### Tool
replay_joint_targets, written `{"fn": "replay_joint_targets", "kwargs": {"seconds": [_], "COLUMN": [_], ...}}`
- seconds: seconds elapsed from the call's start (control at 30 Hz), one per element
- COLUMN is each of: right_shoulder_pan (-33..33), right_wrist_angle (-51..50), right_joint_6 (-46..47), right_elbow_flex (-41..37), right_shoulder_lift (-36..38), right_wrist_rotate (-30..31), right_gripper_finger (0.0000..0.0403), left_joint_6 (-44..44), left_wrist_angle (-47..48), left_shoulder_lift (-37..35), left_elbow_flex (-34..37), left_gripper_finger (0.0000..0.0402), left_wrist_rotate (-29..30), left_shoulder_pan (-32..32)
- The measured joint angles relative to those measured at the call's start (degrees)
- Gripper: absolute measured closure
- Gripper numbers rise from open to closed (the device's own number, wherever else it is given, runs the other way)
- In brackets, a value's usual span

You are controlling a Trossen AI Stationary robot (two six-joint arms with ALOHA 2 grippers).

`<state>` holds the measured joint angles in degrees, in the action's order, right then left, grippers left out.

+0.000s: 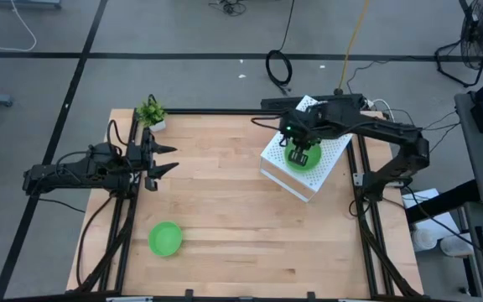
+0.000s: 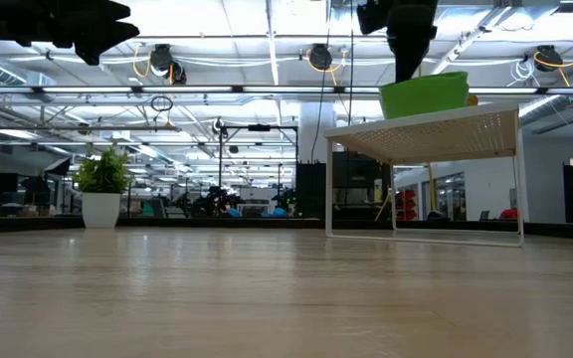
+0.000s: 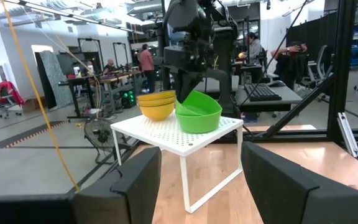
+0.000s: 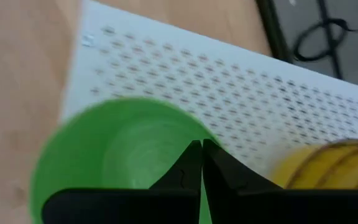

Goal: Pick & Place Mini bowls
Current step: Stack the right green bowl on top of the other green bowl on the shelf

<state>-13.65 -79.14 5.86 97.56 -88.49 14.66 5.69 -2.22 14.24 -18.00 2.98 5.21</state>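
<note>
Pale wood-grain tabletop (image 1: 241, 210), white perforated metal rack (image 3: 166, 132), smooth glossy green plastic bowl (image 3: 197, 113), matt dark hand (image 4: 201, 163)

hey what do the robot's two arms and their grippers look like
Both arms are dark, nearly black, built of jointed segments with black cables running along them. The left gripper ends in two pointed, wedge-shaped black fingers. The right gripper has the same flat black fingers, and small green lights glow near its wrist.

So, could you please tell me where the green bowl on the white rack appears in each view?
High: green bowl on the white rack, under the right gripper.
Low: upper right.
Left wrist: centre.
Right wrist: lower left.
Shared landmark: the rack.
</note>
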Motion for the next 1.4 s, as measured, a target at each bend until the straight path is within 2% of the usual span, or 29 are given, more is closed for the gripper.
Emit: {"fn": "replay_joint_targets", "kwargs": {"seconds": [0.07, 0.23, 0.57, 0.7, 0.87, 1.07, 1.4], "right_shoulder_pan": [0.0, 0.0, -0.2, -0.2, 0.2, 1.5, 1.8], "right_wrist_angle": [-0.4, -0.6, -2.1, 0.1, 0.9, -1.6, -5.5], "right_joint_6": [0.7, 2.2, 7.0, 7.0, 6.9, 9.0, 12.1], "right_elbow_flex": [0.0, 0.0, -6.2, -8.9, -8.2, -5.1, -5.3], "right_shoulder_lift": [-0.7, -1.5, -1.4, -1.1, -0.7, 0.9, 0.6], "right_wrist_rotate": [1.7, 1.4, -5.7, -6.6, -7.1, -1.3, -1.2], "right_gripper_finger": [0.0402, 0.0403, 0.0403, 0.0403, 0.0403, 0.0403, 0.0403], "left_joint_6": [0.0, 0.0, -0.2, -0.2, -0.2, -0.2, -0.2], "left_wrist_angle": [0.0, 0.0, 0.0, 0.0, 0.0, 0.0, 0.3], "left_shoulder_lift": [0.0, 0.0, 0.0, 0.0, 0.0, 0.0, 0.0], "left_elbow_flex": [0.0, 0.0, 0.0, 0.0, 0.0, 0.0, 0.0], "left_gripper_finger": [0.0179, 0.0178, 0.0178, 0.0178, 0.0179, 0.0179, 0.0178], "left_wrist_rotate": [0.0, 0.0, 0.0, 0.0, 0.0, 0.0, 0.0], "left_shoulder_pan": [0.0, 0.0, 0.0, 0.0, 0.0, 0.0, 0.0]}}
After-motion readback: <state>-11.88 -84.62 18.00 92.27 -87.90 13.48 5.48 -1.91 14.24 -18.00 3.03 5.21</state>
